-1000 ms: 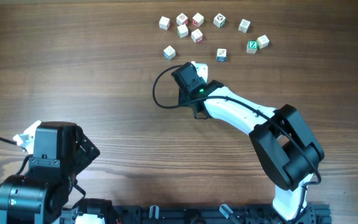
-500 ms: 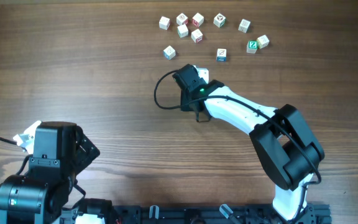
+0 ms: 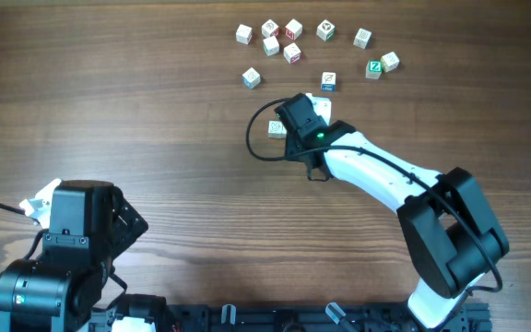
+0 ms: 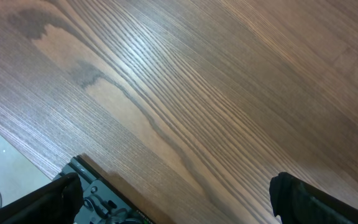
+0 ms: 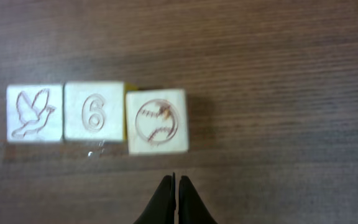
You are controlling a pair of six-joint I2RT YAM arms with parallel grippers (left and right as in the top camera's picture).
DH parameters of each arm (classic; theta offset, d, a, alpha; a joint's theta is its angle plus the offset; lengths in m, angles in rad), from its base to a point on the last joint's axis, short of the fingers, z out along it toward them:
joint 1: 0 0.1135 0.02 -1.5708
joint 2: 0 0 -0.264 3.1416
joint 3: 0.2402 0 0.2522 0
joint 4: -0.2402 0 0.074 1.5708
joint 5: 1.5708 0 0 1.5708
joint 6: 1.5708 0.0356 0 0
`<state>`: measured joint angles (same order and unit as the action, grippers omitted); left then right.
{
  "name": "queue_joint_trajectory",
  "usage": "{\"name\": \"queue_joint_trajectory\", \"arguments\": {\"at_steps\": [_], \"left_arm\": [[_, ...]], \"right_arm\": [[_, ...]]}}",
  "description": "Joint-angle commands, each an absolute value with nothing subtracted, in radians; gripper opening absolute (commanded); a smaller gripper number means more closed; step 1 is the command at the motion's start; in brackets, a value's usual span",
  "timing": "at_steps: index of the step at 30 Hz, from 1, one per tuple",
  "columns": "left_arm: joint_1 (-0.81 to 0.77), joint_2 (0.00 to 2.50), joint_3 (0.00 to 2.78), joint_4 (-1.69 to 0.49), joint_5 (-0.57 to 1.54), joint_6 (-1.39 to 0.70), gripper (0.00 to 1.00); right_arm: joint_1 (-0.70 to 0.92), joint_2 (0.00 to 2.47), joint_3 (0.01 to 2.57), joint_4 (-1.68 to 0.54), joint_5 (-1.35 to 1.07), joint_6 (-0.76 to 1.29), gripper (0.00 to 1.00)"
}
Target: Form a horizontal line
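Observation:
In the right wrist view, three whitish cubes lie side by side in a straight row: a bird cube (image 5: 35, 113), a "6" cube (image 5: 94, 112) and a baseball cube with a reddish mark (image 5: 157, 121), which sits slightly lower. My right gripper (image 5: 176, 182) is shut and empty, just below the baseball cube and apart from it. From overhead the right gripper (image 3: 297, 112) covers most of the row; one cube (image 3: 277, 128) shows at its left. My left gripper (image 4: 179, 202) is open and empty over bare wood near the table's front edge.
Several loose letter cubes lie scattered at the back, among them a green-letter cube (image 3: 373, 67), a blue one (image 3: 328, 82) and a red one (image 3: 291, 53). The left arm (image 3: 72, 240) rests at the front left. The table edge (image 4: 61, 168) shows in the left wrist view.
My right arm has moved right and slightly toward the front, uncovering a whitish cube at its left. The left arm has not moved.

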<state>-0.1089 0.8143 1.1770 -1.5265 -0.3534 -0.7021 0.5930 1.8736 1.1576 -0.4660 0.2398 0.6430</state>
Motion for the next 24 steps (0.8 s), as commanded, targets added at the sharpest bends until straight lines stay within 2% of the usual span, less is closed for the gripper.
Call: {"name": "queue_joint_trajectory", "arguments": {"at_steps": [1, 24], "left_arm": [[-0.102, 0.812, 1.176, -1.527, -0.358, -0.719, 1.00], [-0.102, 0.812, 1.176, -1.527, -0.358, -0.719, 1.00]], "right_arm": [[0.575, 1.875, 1.116, -0.432, 0.222, 0.654, 0.05], [0.574, 1.914, 1.097, -0.377, 0.163, 0.654, 0.05]]}}
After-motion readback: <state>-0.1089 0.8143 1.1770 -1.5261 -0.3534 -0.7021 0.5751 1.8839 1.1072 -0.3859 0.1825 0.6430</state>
